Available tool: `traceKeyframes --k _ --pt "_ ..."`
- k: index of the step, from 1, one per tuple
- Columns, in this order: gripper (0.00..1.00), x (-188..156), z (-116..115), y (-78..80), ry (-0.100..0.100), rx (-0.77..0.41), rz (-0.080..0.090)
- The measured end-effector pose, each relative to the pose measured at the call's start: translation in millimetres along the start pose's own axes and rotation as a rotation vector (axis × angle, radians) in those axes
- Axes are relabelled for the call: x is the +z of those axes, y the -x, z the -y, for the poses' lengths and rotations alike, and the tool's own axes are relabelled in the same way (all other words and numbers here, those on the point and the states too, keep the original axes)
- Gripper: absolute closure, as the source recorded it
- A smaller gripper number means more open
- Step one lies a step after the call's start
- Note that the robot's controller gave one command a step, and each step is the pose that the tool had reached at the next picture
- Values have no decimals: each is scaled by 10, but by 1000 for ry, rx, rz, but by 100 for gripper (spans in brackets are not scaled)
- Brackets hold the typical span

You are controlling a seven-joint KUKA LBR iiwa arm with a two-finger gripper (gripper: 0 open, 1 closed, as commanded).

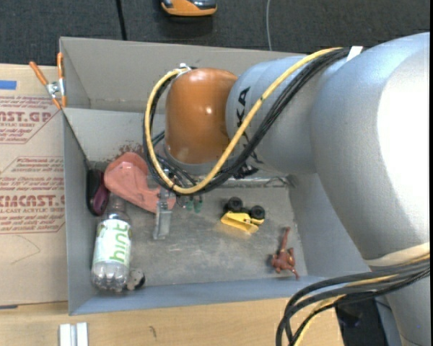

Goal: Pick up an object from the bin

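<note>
The arm is deep in the bin [202,256], reaching in over the right wall, its orange cover [198,117] hanging above the middle of the floor. The hand [162,215] is low, just left of the bin's centre, right at the end of a pink soft thing [130,177] that lies toward the left wall. Pink shows against the hand there, so the two look to be touching. Whether the hand is open, closed or has any hold, I cannot tell: the cover hides too much.

Around it, a clear bottle [112,247] with green lettering lies along the left wall toward the front-left corner, just beside the hand. A dark purple thing [96,191] is wedged between the pink one and that wall. A small green piece [195,206] sits just right of the hand, a yellow toy car [241,218] lies right of centre, and a brown figure [283,256] lies near the front-right corner, well apart.

My read is that the pink thing's free end faces open floor, away from the crowded wall side, which makes it the sensible place to close on.
</note>
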State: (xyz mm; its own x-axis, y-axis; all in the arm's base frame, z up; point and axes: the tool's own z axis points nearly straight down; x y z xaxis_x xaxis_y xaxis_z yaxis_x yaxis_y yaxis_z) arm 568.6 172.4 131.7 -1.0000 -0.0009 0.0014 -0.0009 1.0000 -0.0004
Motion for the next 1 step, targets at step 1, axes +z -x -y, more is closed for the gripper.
traceKeyframes --k 1 --pt "0 -33 10 6 0 1 2"
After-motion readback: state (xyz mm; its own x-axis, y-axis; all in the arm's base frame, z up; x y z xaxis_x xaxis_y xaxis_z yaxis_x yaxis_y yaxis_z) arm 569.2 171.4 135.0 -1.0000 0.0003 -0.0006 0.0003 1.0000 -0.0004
